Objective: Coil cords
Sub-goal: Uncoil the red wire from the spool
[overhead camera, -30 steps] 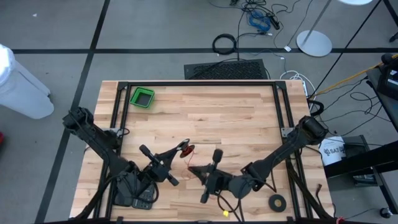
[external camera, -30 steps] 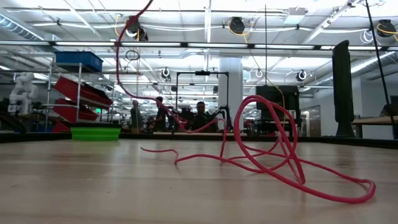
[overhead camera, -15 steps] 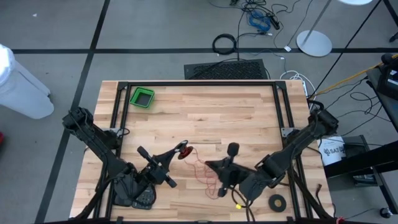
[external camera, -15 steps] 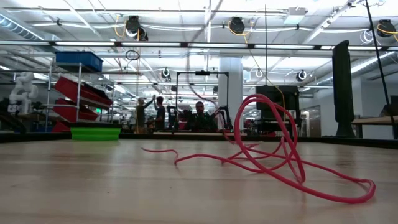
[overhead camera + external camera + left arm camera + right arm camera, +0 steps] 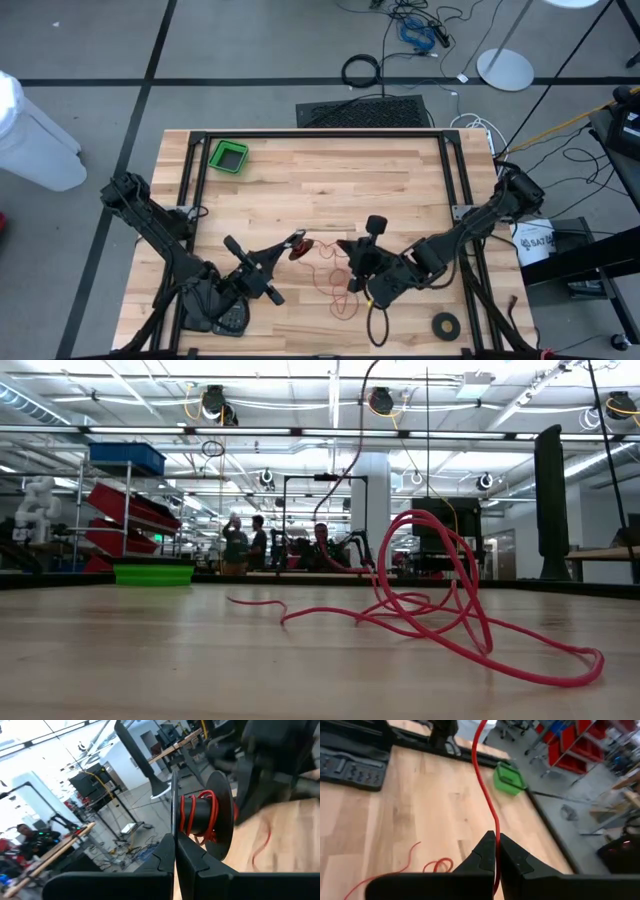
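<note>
The cord is thin and red. Part of it is wound on a black spool (image 5: 205, 815), and the rest lies in loose loops (image 5: 335, 272) on the table's near middle. The loops also show in the low view (image 5: 450, 615). My left gripper (image 5: 291, 246) is shut on the spool (image 5: 300, 246), just left of the loops. My right gripper (image 5: 353, 268) is shut on a strand of the cord, above the right side of the loops. In the low view one strand (image 5: 352, 450) rises out of the picture's top. My left gripper (image 5: 175, 845) pinches the rim of one spool flange (image 5: 174, 817) between its two fingers. The spool stands on edge ahead of the fingers, its wound hub to one side. It seems clear of the table. My right gripper (image 5: 497, 847) pinches a single strand of the red cord (image 5: 495, 827) between its two fingers. The fingers point toward the table's far left, and the strand runs on ahead of them, lifted off the wood. More cord (image 5: 432, 866) lies slack on the table below.
A green bin (image 5: 229, 156) stands at the far left of the table. A flat black tape ring (image 5: 445, 323) lies at the near right corner. A thick black cable hoop (image 5: 361, 70) lies on the floor beyond the table. Bare wood shows across the far half.
My right gripper has gone toward the table's right edge, then toward the far edge, staying shut. More red cord now lies spread in loops on the table. In the low view the strand rising to the upper left has gone, and one now rises at the middle.
</note>
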